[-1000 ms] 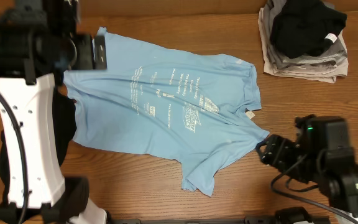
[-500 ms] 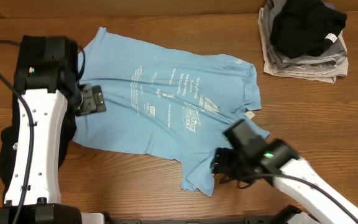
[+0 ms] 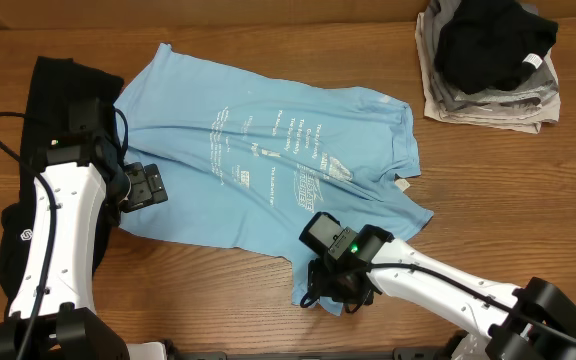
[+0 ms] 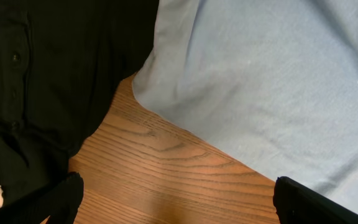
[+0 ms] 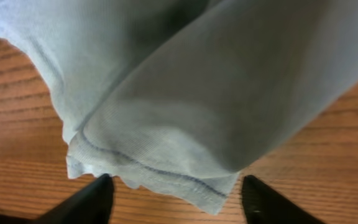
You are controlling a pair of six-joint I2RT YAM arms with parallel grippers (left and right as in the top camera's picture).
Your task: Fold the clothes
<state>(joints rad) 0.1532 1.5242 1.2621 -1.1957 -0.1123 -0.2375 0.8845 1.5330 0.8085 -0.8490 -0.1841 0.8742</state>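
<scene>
Shirt: the light blue T-shirt (image 3: 258,160) is spread flat on the surface (image 3: 268,40). Its long axis runs side to side, hem at the left and collar at the right.
Right end effector: the right end effector (image 3: 333,292) is at the shirt's near sleeve tip. Its fingers (image 5: 95,199) stand apart with the sleeve hem drooping between them, and nothing is pinched.
Left end effector: the left end effector (image 3: 144,186) hangs over the shirt's hem edge, jaws spread wide and empty.
Black garment: the black garment (image 3: 63,85) touches the shirt's hem side.
Folded pile: the folded pile (image 3: 488,70) sits just off the shirt's back right corner.
Key relation: the sleeve lies right in the right fingers' gap, so the right arm is nearer. The likely next move is to close and carry the sleeve inward.
</scene>
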